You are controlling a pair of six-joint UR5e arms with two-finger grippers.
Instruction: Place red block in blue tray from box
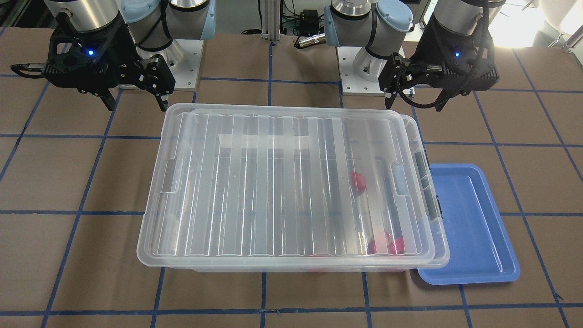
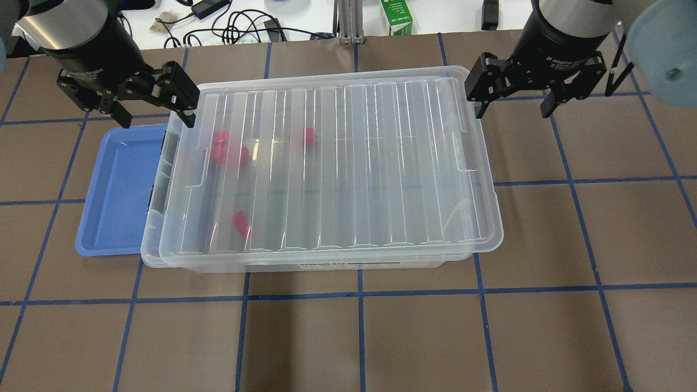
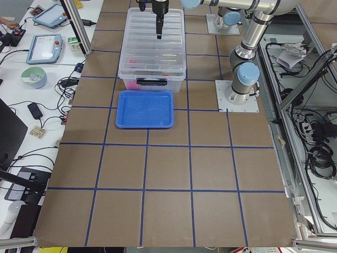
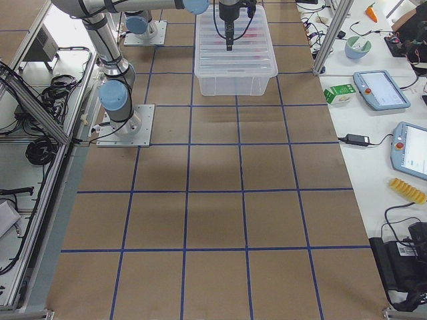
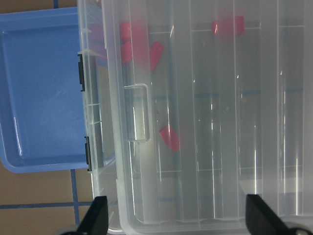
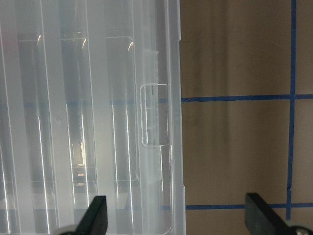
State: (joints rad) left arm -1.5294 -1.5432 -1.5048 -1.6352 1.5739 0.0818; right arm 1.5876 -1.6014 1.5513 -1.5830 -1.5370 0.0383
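Both left gripper and right gripper hang spread wide at the ends of the box, a red block inside near the blue tray, so the lid should rise level.

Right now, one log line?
box lid on | red blocks inside | blue tray holds none | left gripper open | right gripper open

red blocks: fuzzy pink smudges under the ribbed lid; hard to count.
blue tray: one long side hides under the box rim.
left gripper: wrist view shows only the tips of its jaws, at the bottom edge.
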